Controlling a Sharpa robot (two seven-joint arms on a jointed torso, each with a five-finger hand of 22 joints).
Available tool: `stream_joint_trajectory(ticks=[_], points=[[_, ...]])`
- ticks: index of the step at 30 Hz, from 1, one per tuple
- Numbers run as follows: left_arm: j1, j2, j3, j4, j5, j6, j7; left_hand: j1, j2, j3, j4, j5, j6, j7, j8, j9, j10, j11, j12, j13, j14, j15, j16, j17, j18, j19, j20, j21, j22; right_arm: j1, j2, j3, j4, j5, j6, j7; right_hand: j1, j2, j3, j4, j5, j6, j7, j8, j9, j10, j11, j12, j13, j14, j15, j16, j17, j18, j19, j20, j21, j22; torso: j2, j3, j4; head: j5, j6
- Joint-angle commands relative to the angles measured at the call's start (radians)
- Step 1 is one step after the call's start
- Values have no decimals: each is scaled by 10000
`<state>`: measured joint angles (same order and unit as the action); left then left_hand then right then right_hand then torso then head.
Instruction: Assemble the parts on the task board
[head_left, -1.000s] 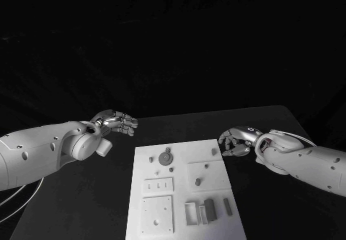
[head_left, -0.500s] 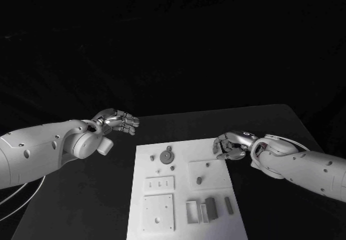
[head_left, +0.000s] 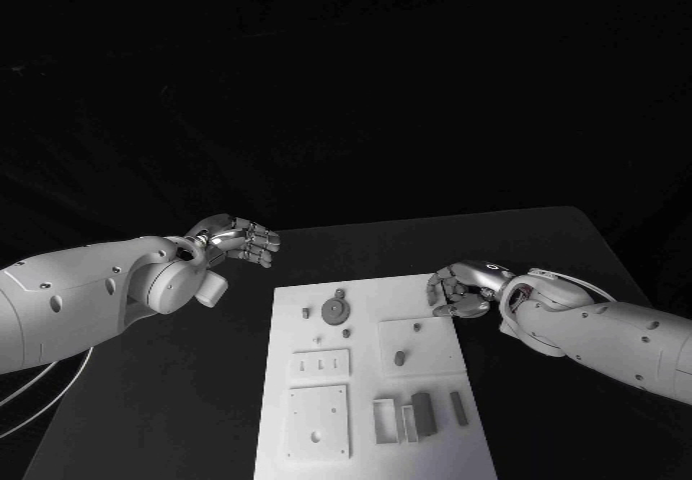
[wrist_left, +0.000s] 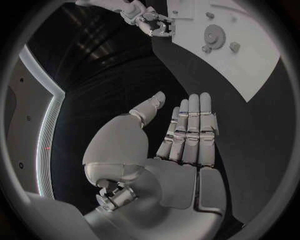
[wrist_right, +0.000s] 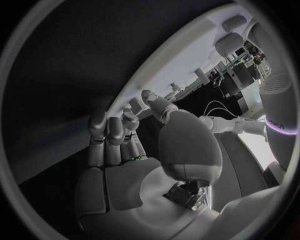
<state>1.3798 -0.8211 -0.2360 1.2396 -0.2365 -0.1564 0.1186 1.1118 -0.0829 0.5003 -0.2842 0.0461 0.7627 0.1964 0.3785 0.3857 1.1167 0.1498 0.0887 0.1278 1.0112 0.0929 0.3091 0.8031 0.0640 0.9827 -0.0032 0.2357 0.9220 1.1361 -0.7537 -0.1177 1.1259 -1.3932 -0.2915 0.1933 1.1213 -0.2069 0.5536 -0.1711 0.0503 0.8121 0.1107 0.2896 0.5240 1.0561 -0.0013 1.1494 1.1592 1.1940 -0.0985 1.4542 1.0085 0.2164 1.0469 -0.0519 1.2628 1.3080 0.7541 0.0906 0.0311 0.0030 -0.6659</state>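
Beside the task board (head_left: 361, 380), right robot hand (head_left: 459, 291) curled, empty, left robot hand (head_left: 238, 240) released.

Task board (head_left: 368, 400) mid-table (head_left: 548, 240); parts (head_left: 420, 415) on it.

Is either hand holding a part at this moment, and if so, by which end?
Nothing is held. The left hand is open off the task board; the right hand is at the board's far right edge with fingers curled, empty.
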Motion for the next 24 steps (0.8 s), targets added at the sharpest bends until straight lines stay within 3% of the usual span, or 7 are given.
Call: stream_joint_trajectory(ticks=[1, 13, 24], points=[[5, 11, 7, 11, 3, 157, 73, -63, -43, -4, 23, 34, -18, 83, -32, -2, 30, 19, -53, 9, 57, 5, -36, 15, 141, -29, -30, -46, 17, -34, 32, -10, -54, 16, -19, 84, -5, 134, 57, -41, -12, 119, 20, 78, 16, 33, 36, 55, 10, 141, -28, 49, 37, 454, -10, -109, 57, 213, 2, -3, -12, 6, -17], [5, 9, 7, 12, 3, 165, 36, -69, -36, -5, 30, 34, -24, 87, -37, -2, 30, 20, -59, 11, 59, 6, -43, 21, 142, -27, -29, -49, 19, -39, 96, -8, -81, 16, -227, 78, -99, 654, 4, -234, -13, 611, 78, 300, 127, 19, 90, 159, -52, 203, 21, 86, 113, 454, -61, -153, 174, 192, -1, -1, -11, 18, -31], [5, 12, 8, 11, 3, 198, 5, -71, -38, -6, 30, 34, -29, 89, -41, -2, 30, 20, -63, 12, 60, 6, -48, 27, 143, -28, -29, -53, 21, -41, 168, -8, -70, 16, -205, 64, -146, 782, -3, -340, -13, 823, 122, 358, 153, 22, 132, 198, -96, 219, 63, 91, 124, 454, -80, -162, 207, 183, 6, 0, -18, 32, -63]])
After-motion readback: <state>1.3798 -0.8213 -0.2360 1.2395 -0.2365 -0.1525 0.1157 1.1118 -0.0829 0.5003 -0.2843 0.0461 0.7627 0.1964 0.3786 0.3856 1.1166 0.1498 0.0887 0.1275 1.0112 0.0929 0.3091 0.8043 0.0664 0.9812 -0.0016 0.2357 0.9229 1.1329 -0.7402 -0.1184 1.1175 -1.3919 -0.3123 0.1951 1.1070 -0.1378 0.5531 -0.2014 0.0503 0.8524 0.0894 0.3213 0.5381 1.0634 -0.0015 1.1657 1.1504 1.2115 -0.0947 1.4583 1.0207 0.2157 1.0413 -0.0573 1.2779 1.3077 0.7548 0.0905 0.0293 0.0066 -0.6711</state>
